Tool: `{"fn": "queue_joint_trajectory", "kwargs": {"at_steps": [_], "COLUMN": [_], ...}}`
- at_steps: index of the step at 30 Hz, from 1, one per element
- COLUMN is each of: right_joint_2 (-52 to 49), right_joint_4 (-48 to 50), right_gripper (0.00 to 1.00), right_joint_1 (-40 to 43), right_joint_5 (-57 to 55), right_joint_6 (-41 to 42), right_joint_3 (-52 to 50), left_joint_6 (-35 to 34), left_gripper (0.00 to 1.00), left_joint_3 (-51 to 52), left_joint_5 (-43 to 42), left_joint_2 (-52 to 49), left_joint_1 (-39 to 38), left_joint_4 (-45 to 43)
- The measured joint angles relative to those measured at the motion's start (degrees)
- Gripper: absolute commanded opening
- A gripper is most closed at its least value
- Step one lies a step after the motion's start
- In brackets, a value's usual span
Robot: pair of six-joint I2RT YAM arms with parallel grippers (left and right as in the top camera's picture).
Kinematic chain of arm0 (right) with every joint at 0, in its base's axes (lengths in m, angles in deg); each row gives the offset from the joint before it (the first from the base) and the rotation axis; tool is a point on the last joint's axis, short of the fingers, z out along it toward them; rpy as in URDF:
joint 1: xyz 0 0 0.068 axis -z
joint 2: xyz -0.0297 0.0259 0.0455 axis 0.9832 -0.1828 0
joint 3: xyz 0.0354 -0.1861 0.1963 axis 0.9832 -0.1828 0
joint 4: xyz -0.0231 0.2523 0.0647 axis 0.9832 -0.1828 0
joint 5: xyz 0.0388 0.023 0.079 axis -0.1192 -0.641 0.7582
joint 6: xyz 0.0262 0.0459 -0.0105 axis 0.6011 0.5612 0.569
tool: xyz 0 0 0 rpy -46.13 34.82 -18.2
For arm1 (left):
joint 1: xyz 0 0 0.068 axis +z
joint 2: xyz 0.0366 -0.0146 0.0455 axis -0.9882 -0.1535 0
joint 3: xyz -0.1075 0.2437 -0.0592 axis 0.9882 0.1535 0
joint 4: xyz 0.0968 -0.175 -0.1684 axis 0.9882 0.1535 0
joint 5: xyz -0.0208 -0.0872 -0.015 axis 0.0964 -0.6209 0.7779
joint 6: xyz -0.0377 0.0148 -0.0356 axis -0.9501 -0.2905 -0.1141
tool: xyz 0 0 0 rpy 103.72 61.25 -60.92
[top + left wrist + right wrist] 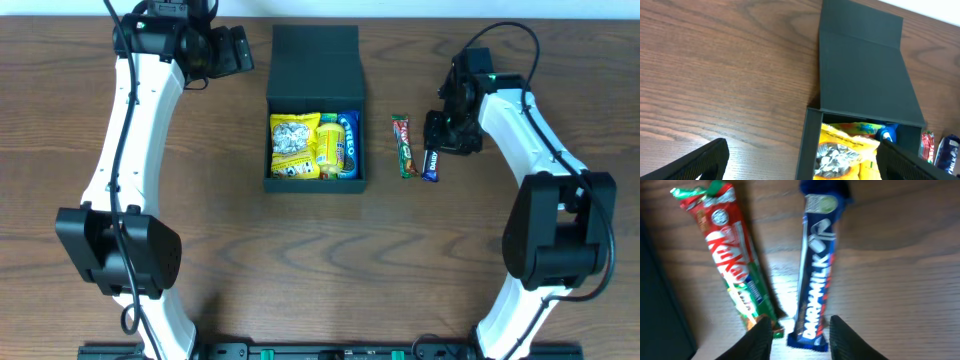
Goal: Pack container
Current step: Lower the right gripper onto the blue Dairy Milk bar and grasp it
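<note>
The dark green container [314, 100] stands open at the table's middle, its flap lid laid back, and it also shows in the left wrist view [865, 70]. Inside are yellow snack bags [305, 146] and a blue packet [349, 140]. A red-green KitKat bar [403, 146] and a dark blue Dairy Milk bar [431, 164] lie on the table right of it. My right gripper [800, 337] is open, its fingers either side of the Dairy Milk bar's [815, 275] near end, with the KitKat [732, 255] beside it. My left gripper [805, 162] is open and empty, above the box's far left.
The wooden table [220, 250] surrounds the box. Both white arms reach in from the front edge, the left one [120, 150] and the right one [540, 140].
</note>
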Motion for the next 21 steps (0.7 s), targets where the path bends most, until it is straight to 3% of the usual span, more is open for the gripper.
{"fn": "queue_joint_trajectory", "kwargs": {"at_steps": [21], "right_joint_2": [0.0], "right_joint_4": [6.1], "right_gripper": [0.41], "right_joint_1": [0.0], "right_joint_5": [1.1], "right_joint_6": [1.8], "right_joint_3": [-8.3], "left_joint_6": [0.2], "left_gripper": [0.95], "left_joint_3": [0.0], "left_joint_5": [-0.6], "left_joint_2": [0.0], "left_joint_1": [-0.1], "left_joint_4": [-0.2]}}
